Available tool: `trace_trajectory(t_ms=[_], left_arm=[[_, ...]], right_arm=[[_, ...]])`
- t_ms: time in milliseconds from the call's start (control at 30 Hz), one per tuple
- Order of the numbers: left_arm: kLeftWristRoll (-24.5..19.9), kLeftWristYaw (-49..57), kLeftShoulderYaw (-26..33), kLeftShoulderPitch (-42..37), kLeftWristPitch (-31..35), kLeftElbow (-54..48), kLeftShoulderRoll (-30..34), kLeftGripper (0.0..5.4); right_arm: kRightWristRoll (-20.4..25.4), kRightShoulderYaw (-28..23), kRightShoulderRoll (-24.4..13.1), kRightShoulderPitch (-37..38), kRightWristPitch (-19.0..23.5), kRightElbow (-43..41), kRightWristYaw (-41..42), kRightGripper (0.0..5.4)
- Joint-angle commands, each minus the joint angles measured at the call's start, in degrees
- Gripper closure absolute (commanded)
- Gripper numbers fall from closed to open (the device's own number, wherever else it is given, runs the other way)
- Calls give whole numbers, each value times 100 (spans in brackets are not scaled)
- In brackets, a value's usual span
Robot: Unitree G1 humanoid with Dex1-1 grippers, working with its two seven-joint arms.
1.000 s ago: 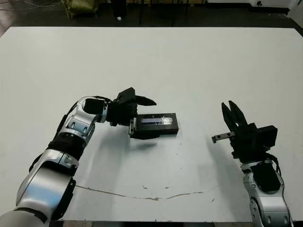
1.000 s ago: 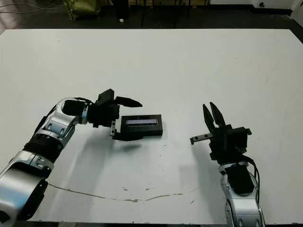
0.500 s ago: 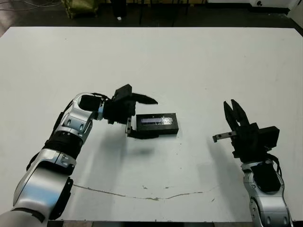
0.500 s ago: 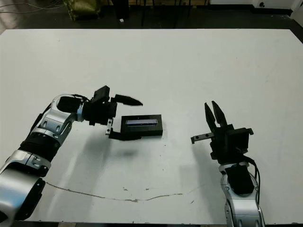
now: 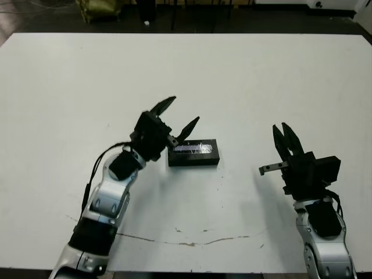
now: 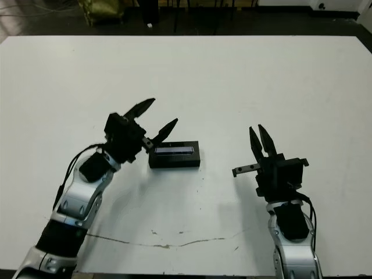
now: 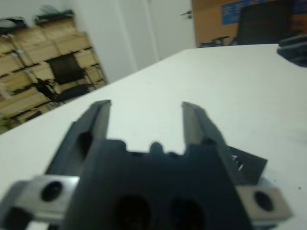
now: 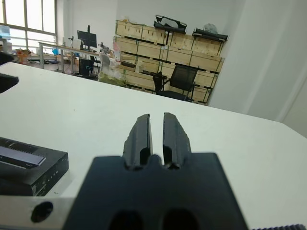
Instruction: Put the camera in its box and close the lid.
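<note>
Going from the left, our left gripper (image 5: 177,114) had let go of the black rectangular lid with its silvery-grey stripe (image 5: 193,152) and lifted clear of it, its two black fingers spread wide above the lid's left end. A second earlier it was down at that end. The lid lay flat and square near the middle of the white table (image 5: 261,75), so we judged the box closed, with tray and camera hidden beneath. Our right gripper (image 5: 284,137) hovered well apart toward the right edge, fingers nearly pressed together, empty.

lid (image 5: 193,153) alone mid-table, apparently open all round
</note>
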Motion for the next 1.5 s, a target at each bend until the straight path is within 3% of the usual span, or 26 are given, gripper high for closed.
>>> trace_trajectory(t_ms=[33,267,300,667,1033,1500], left_arm=[[-217,189,-121,373,744,-314,-243,362],[-456,456,-322,523,1747,-725,-524,533],[-508,494,-328,526,1924,-777,-571,537],[-1036,1143,-171,393,3279,-636,-1115,537],[-1057,1532,-449,264,3775,-251,-1044,537],[-883,1278,-747,407,3810,-246,-621,537]], right_arm=[[-86,27,30,145,262,-105,-97,540],[-103,10,25,139,140,-42,-102,540],[-116,12,30,140,126,-33,-108,540],[-104,40,132,192,383,-177,-179,540],[-108,66,135,175,228,-56,-187,540],[-190,99,109,179,284,-109,-214,540]])
